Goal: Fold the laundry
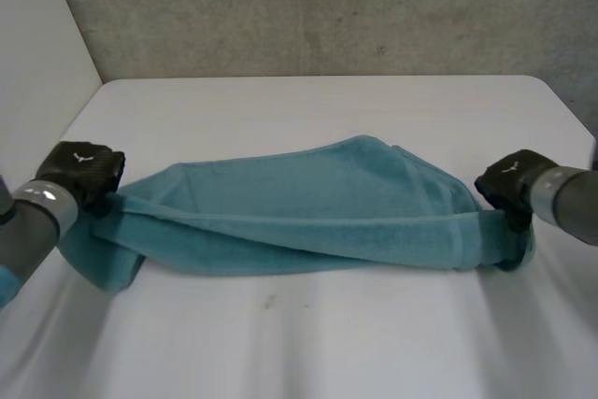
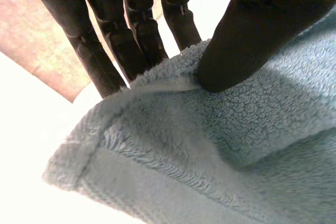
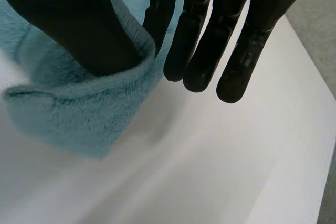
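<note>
- Teal terry towel lies bunched across the white table, 9 to 3 o'clock.
- Left hand pinches its 9 o'clock end, thumb above.
- Right hand pinches the 3 o'clock end, fingers straight.

Fluffy terry towel, smooth matt table

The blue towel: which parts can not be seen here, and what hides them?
Head view: the held corners of the towel are under the left hand and the right hand.
Head view: its lower layers are covered by its own top fold.
Left wrist view: the picture's edges cut off most of it.
</note>
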You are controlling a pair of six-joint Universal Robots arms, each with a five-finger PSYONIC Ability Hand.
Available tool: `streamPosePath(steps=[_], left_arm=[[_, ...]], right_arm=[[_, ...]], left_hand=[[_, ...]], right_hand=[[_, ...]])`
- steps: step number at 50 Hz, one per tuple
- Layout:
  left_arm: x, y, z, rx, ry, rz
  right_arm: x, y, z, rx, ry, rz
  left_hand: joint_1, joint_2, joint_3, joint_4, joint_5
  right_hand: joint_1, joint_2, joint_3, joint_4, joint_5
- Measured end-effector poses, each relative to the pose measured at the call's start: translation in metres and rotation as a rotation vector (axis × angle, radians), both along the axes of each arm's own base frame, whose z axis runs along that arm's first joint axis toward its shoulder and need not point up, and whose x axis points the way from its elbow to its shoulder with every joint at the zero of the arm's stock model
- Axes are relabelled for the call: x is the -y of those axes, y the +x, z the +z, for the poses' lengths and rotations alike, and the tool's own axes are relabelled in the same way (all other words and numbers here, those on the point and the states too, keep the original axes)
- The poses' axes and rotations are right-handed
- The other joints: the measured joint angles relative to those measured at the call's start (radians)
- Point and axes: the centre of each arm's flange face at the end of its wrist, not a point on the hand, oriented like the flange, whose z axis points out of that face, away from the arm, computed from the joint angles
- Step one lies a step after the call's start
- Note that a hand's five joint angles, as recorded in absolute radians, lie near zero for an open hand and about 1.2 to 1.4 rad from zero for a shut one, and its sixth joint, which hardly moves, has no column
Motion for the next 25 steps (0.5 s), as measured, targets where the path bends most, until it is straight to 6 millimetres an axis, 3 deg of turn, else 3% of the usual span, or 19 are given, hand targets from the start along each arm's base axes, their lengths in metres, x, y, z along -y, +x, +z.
streamPosePath(steps=[3,4,5,6,7,10,12,15,17,18,20,22,25], left_arm=[[0.017,-0.007,0.006,0.016,-0.049,-0.021],[0.032,-0.014,0.019,0.013,-0.113,-0.036],[0.032,-0.014,0.019,0.013,-0.113,-0.036],[0.048,-0.022,0.042,-0.004,-0.213,-0.048],[0.054,-0.025,0.053,-0.014,-0.260,-0.052],[0.074,-0.034,0.106,-0.075,-0.482,-0.060],[0.081,-0.037,0.146,-0.129,-0.647,-0.061],[0.080,-0.037,0.214,-0.235,-0.929,-0.058],[0.078,-0.036,0.223,-0.251,-0.968,-0.057],[0.072,-0.033,0.248,-0.302,-1.068,-0.049],[0.068,-0.031,0.254,-0.329,-1.098,-0.041],[0.067,-0.029,0.252,-0.339,-1.095,-0.036],[0.067,-0.028,0.233,-0.342,-1.034,-0.033]], right_arm=[[0.021,0.010,0.009,0.004,-0.098,-0.009],[0.040,0.016,0.027,0.023,-0.215,-0.026],[0.040,0.016,0.027,0.023,-0.215,-0.026],[0.060,0.021,0.057,0.062,-0.381,-0.051],[0.067,0.023,0.071,0.082,-0.453,-0.062],[0.088,0.029,0.142,0.200,-0.786,-0.110],[0.091,0.030,0.184,0.282,-0.977,-0.131],[0.079,0.027,0.251,0.416,-1.265,-0.150],[0.075,0.026,0.261,0.437,-1.308,-0.150],[0.061,0.023,0.282,0.485,-1.400,-0.148],[0.053,0.022,0.285,0.498,-1.418,-0.141],[0.049,0.022,0.282,0.498,-1.409,-0.134],[0.043,0.023,0.260,0.479,-1.337,-0.111]], left_hand=[[0.000,0.000,0.000,0.000,0.000],[0.000,0.000,0.000,0.000,0.000],[0.000,0.000,0.000,0.000,0.000],[0.000,0.000,0.000,0.000,0.000],[0.000,0.000,0.000,0.000,0.000],[0.000,0.000,0.000,0.000,0.000],[0.000,0.000,0.000,0.000,0.000],[0.000,0.000,0.000,0.000,0.000],[0.000,0.000,0.000,0.000,0.000],[0.000,0.000,0.000,0.000,0.000],[0.000,0.000,0.000,0.000,0.000],[0.000,0.000,0.001,0.000,0.000],[0.000,0.000,0.000,0.000,0.000]], right_hand=[[0.000,0.000,0.000,0.000,0.000],[0.000,0.000,0.000,0.000,0.000],[0.000,0.000,0.000,0.000,0.000],[0.000,0.002,0.000,0.000,0.000],[0.000,0.002,0.000,0.000,0.000],[0.000,0.003,0.001,0.000,0.000],[0.000,0.003,0.001,0.000,0.000],[0.000,0.003,0.001,0.000,0.000],[0.000,0.003,0.001,0.000,0.000],[0.000,0.003,0.001,0.000,0.001],[0.000,0.003,0.001,0.000,0.008],[0.000,0.003,0.001,0.000,0.008],[0.000,0.003,0.002,0.000,0.010]])
